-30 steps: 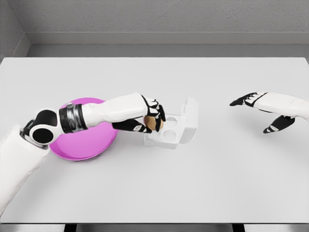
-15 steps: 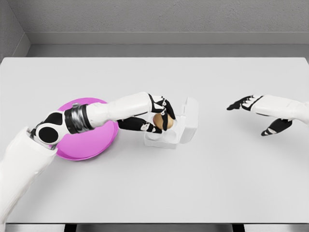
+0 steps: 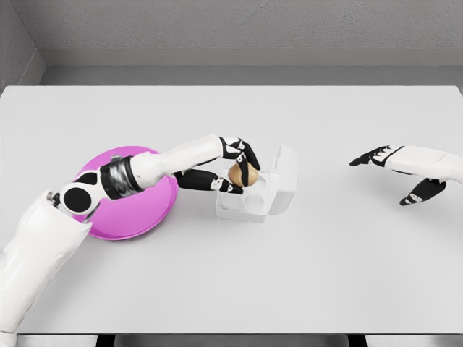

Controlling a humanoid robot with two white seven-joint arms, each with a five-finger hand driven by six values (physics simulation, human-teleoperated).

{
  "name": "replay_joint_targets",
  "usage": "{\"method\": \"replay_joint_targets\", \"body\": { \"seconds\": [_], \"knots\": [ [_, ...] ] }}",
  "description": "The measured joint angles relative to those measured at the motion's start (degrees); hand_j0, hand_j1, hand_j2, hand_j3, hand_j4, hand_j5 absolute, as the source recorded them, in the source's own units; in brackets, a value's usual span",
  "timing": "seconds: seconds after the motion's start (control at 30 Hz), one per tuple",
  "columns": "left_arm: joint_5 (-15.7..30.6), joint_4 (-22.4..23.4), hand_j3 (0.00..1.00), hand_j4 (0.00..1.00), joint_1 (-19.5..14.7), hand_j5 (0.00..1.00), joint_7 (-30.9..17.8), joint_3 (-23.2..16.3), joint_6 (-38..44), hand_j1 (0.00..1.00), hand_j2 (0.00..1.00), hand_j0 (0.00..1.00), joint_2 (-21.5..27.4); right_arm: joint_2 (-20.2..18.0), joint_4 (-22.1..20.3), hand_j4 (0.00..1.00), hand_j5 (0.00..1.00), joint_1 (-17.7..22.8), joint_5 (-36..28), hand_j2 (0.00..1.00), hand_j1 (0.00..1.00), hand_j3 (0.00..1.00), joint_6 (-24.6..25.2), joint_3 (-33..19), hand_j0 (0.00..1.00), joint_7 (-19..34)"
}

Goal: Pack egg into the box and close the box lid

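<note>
A brown egg (image 3: pixel 241 175) is held in my left hand (image 3: pixel 239 168), whose black fingers curl over it from above. The hand sits over the back left part of the small white egg box (image 3: pixel 252 203), which stands open on the table. Its lid (image 3: pixel 284 178) stands up on the right side. A round empty cup of the box shows at the front. My right hand (image 3: pixel 394 172) hovers far to the right over the table, fingers spread and holding nothing.
A pink plate (image 3: pixel 137 210) lies on the white table (image 3: pixel 304 267) left of the box, partly under my left forearm. A grey wall runs along the table's far edge.
My left hand has carried the egg right and slightly up, from beside the box's left edge to above its cups. The right hand drifted a little to the right.
</note>
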Motion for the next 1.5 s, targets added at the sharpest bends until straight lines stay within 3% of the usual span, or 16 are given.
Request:
{"method": "replay_joint_targets", "body": {
  "seconds": [0.37,1.5],
  "knots": [
    [5.40,2.69,0.32,0.32,0.44,0.32,-0.07,-1.51,0.00,0.32,0.32,0.32,-0.22,0.17,0.01,1.00,1.00,0.00,-0.01,1.00,1.00,1.00,0.00,-0.01,1.00,0.00],
    [8.56,7.59,0.33,0.33,1.58,0.33,-0.23,-2.93,0.04,0.33,0.33,0.33,-0.79,0.26,-0.38,1.00,1.00,0.00,-0.02,1.00,1.00,1.00,0.00,-0.01,1.00,0.00]
  ]
}}
